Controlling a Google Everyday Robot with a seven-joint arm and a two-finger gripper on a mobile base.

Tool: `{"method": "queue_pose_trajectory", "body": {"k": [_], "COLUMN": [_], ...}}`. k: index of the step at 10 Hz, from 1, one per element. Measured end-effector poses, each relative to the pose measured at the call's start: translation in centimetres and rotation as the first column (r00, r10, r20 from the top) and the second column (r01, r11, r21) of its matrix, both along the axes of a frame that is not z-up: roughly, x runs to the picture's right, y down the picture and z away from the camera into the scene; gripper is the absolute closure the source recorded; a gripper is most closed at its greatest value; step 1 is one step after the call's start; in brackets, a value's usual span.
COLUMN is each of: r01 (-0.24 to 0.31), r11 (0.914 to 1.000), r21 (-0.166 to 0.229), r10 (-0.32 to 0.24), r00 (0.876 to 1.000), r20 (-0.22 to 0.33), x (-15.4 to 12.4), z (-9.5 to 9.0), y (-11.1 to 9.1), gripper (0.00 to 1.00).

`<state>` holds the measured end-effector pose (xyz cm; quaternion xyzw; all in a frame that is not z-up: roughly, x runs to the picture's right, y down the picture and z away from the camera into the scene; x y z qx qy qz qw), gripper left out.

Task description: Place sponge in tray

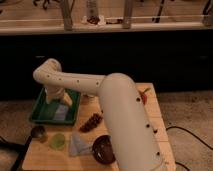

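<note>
A: Gripper?
B: Gripper [59,97] low over the green tray [41,115], which sits at the far left corner of the table [156,117]. Released, not gripping.
A: Sponge?
B: Light-blue sponge [66,100] right at the gripper, inside the tray's rim, toward its near side. Resting, not held.
A: Else?
B: Dark bowl [102,149] at the near edge — grey-blue cloth [79,145] just left of it.
</note>
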<state>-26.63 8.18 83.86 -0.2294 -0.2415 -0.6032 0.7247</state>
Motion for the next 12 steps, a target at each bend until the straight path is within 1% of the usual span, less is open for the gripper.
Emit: {"method": "queue_pose_trajectory", "body": {"k": [7, 12], "r01": [0.011, 0.023], "r11": [0.9999, 0.9997], "r21": [-0.001, 0.006], "r10": [-0.011, -0.023], "r00": [1.0, 1.0], "r20": [0.007, 0.014], "x": [-0.2, -0.96], "z": [-0.03, 0.09], "y": [-0.29, -0.35], "gripper": [0.2, 0.2]}}
